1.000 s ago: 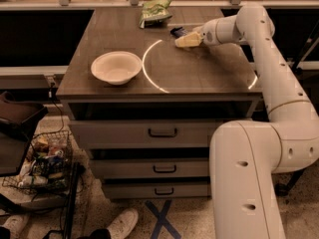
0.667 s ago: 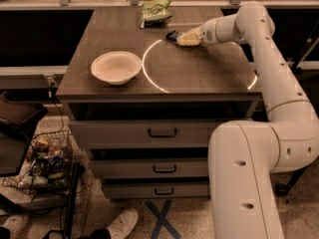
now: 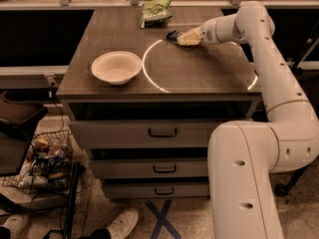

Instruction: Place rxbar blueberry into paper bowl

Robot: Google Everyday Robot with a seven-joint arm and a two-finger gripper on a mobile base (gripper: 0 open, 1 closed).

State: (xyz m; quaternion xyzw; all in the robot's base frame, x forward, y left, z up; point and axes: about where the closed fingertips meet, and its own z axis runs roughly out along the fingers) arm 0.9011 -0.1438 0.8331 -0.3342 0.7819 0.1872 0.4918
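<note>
The paper bowl (image 3: 116, 67) sits upright and empty on the left part of the dark wooden cabinet top (image 3: 199, 73). The rxbar blueberry (image 3: 173, 35), a small dark blue bar, shows at the tip of my gripper (image 3: 182, 38) in the far middle of the top, well right of the bowl and behind it. Only the bar's left end is visible; the rest is hidden by the cream-coloured fingers. The gripper appears shut on the bar, held just above or at the surface.
A crinkled green snack bag (image 3: 155, 11) lies at the far edge of the top, left of the gripper. A bright ring of light curves across the top. Drawers are below. A wire basket of clutter (image 3: 42, 163) and shoes are on the floor at left.
The gripper has closed with the dark blue bar at its tip. The bowl and the green bag have not moved.
</note>
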